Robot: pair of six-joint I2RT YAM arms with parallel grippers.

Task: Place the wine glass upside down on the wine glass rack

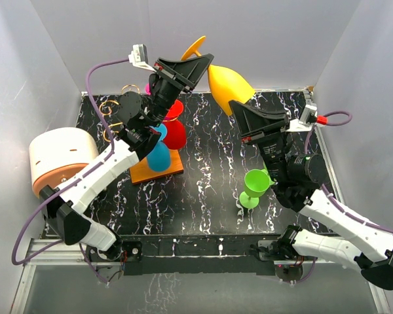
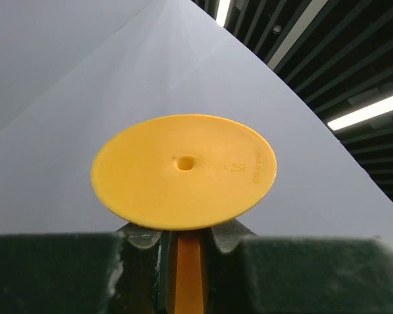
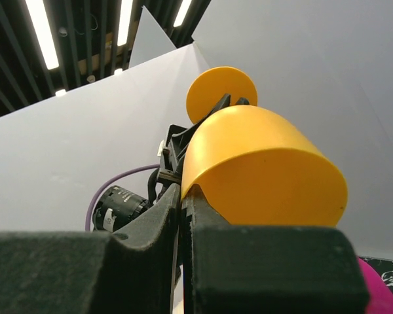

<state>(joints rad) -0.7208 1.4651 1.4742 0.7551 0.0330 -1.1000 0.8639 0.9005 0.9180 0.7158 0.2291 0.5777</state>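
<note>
Upper centre, left end effector (image 1: 205,61) clamps the wine glass (image 1: 230,85) stem, right end effector (image 1: 236,104) pinches its rim: probably a handover to invert it.

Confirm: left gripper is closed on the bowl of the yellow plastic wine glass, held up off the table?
Not the bowl. The left gripper is closed on the stem of the yellow plastic wine glass, right under its round foot, held up off the table. The left wrist view shows it.
</note>
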